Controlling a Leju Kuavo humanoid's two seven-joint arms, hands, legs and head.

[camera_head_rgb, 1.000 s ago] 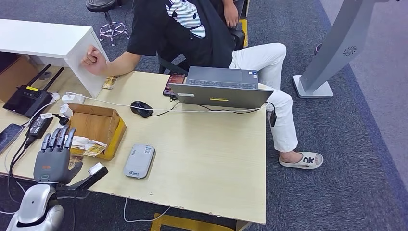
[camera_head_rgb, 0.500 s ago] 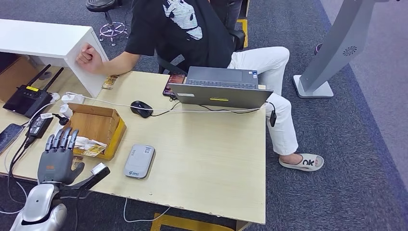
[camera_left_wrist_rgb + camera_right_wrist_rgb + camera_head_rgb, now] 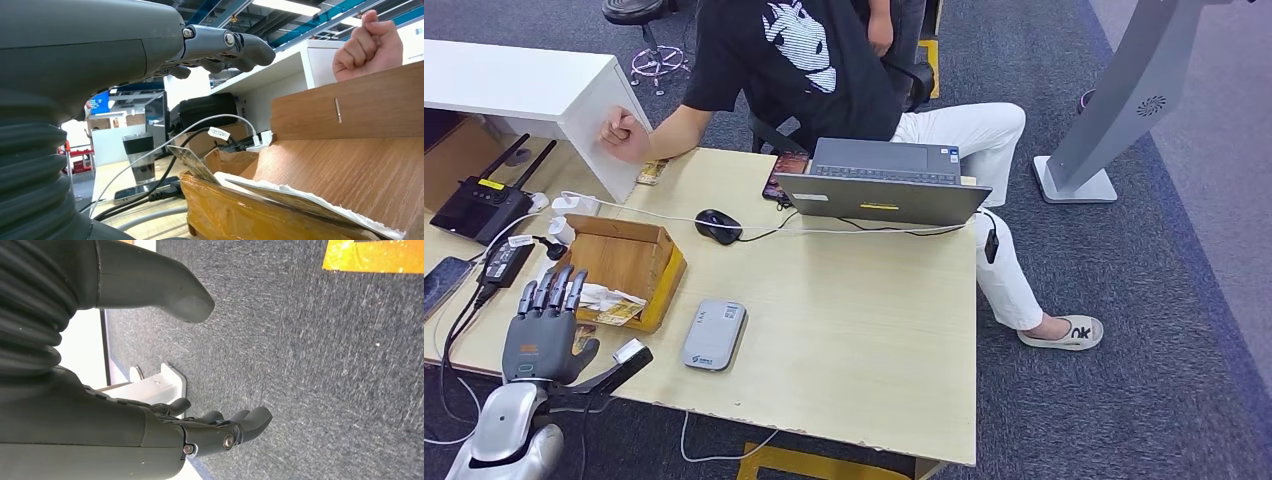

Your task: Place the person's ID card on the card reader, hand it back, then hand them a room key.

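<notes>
With the left hand (image 3: 542, 335) empty, fingers apart beside the box (image 3: 627, 262), you risk snagging loose cards (image 3: 609, 305).

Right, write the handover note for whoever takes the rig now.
Left hand: empty, fingers spread, raised over the near left of the table, beside the cardboard box.
Right hand: empty, hanging over carpet.
Card reader: flat on the table, nothing on it.
Cards lie in the box; which is the room key I cannot tell.
The person's fist is closed by the white shelf; no ID card seen.
Done: nothing visible. Left: all steps.
</notes>
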